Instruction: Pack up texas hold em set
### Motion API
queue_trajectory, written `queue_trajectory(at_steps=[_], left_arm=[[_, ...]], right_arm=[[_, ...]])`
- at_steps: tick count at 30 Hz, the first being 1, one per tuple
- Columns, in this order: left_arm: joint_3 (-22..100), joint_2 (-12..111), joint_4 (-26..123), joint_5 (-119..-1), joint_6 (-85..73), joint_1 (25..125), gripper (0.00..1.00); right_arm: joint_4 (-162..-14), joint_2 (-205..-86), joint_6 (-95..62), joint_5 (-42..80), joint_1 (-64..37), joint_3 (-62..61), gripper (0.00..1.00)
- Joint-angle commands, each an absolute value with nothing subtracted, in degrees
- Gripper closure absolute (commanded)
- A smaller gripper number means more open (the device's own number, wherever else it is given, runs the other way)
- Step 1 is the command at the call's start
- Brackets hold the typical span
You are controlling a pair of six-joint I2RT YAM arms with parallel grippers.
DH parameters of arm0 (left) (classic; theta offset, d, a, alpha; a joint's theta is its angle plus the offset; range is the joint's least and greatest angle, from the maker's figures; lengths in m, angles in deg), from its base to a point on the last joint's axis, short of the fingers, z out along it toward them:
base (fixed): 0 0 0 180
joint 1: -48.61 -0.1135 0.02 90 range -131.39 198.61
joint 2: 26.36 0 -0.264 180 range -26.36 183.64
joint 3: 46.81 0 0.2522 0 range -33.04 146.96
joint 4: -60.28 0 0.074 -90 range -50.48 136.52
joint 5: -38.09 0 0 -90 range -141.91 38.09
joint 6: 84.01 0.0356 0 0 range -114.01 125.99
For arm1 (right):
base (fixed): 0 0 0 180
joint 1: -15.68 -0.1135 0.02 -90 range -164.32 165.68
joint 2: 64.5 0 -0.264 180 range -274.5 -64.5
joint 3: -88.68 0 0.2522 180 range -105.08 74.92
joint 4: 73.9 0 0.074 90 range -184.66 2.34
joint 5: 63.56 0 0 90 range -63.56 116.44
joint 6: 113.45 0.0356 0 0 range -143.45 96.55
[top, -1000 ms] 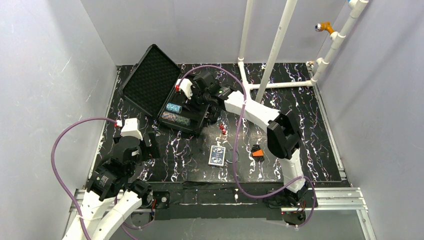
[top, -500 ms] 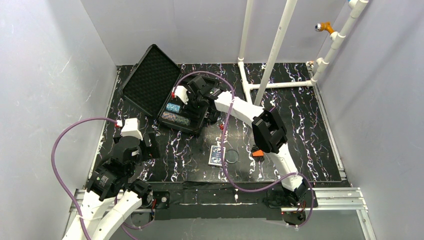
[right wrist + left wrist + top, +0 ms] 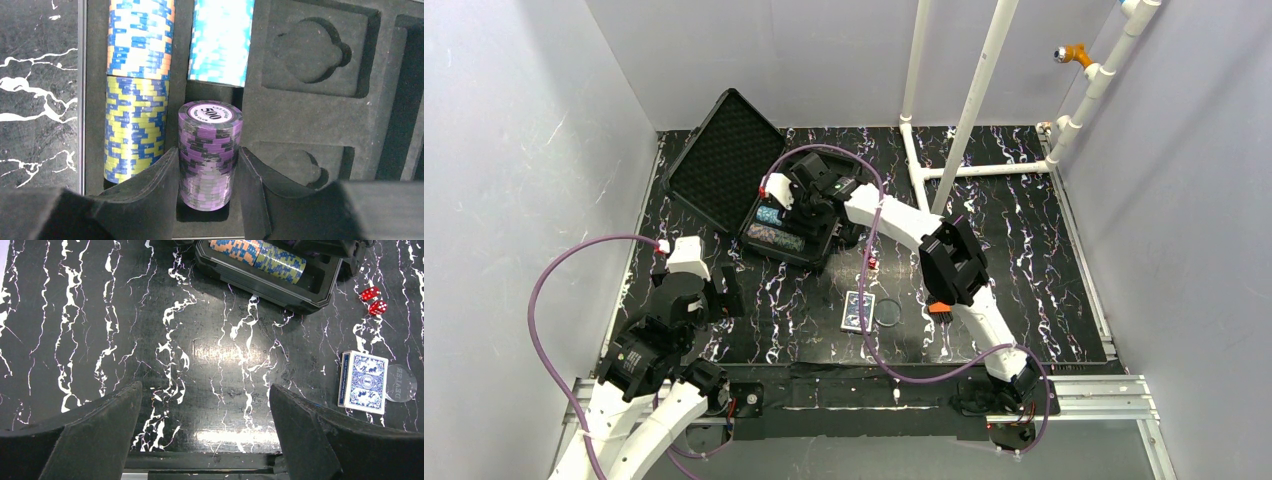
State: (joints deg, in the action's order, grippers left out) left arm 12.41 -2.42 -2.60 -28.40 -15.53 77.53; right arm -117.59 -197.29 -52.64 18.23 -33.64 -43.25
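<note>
The right gripper (image 3: 207, 156) is clamping the purple chip stack (image 3: 210, 145) in the case's (image 3: 310, 115) middle groove, its long axis lining up with the teal roll (image 3: 220, 40) just ahead. The left gripper (image 3: 205, 405) is hanging wide open and empty over the near-left bench (image 3: 200, 315), well apart.

Purple roll (image 3: 210, 150), 500 face up, sits pinched in the right claw (image 3: 207, 172), inside the open black case (image 3: 320, 125). Teal roll (image 3: 220, 40) just ahead, yellow-blue roll (image 3: 132, 135) to its left. Blue deck (image 3: 363, 381) and clear disc (image 3: 402, 383) lie in front of the case.
</note>
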Motion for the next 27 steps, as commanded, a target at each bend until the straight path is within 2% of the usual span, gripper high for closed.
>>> queue_trajectory(at_steps=[1,2,5,9,10,12,14,16,20,23,27], left_arm=[[12.13,-2.64,-1.56,-27.69,-14.62,77.21,0.02],[12.13,-2.6,-1.51,-27.73,-14.58,77.23,0.02],[12.13,-2.63,-1.46,-27.82,-14.49,77.26,0.02],[12.04,-2.65,-1.39,-27.82,-14.34,77.21,0.02],[12.04,-2.65,-1.38,-27.87,-14.32,77.25,0.02],[12.0,-2.76,-1.29,-27.91,-14.23,77.17,0.02],[12.0,-2.81,-1.29,-27.91,-14.18,77.22,0.02],[11.96,-2.95,-1.29,-27.91,-14.14,77.22,0.02],[11.96,-3.26,-1.21,-27.91,-14.05,77.17,0.02],[11.87,-3.34,-1.12,-27.88,-13.96,77.17,0.02],[11.87,-3.35,-1.11,-27.91,-13.87,77.17,0.02]], right_arm=[[-111.91,-198.62,-53.51,19.94,-34.53,-48.05,0.99],[-111.77,-198.76,-53.51,20.32,-34.78,-48.21,0.99],[-110.57,-199.16,-53.35,22.0,-35.26,-48.23,0.89],[-108.94,-199.65,-52.77,23.76,-35.71,-48.29,0.84],[-108.47,-199.76,-52.54,24.31,-35.81,-48.31,0.8],[-107.42,-199.85,-51.91,25.34,-36.04,-48.18,0.66],[-106.68,-199.92,-51.49,25.78,-36.17,-48.14,0.59],[-105.55,-199.83,-50.67,26.18,-36.32,-47.89,0.46],[-103.72,-198.89,-49.55,28.79,-36.57,-47.23,0.3],[-102.32,-197.7,-48.77,30.19,-36.61,-46.29,0.26],[-99.96,-194.17,-47.07,32.19,-36.57,-43.49,0.25]])
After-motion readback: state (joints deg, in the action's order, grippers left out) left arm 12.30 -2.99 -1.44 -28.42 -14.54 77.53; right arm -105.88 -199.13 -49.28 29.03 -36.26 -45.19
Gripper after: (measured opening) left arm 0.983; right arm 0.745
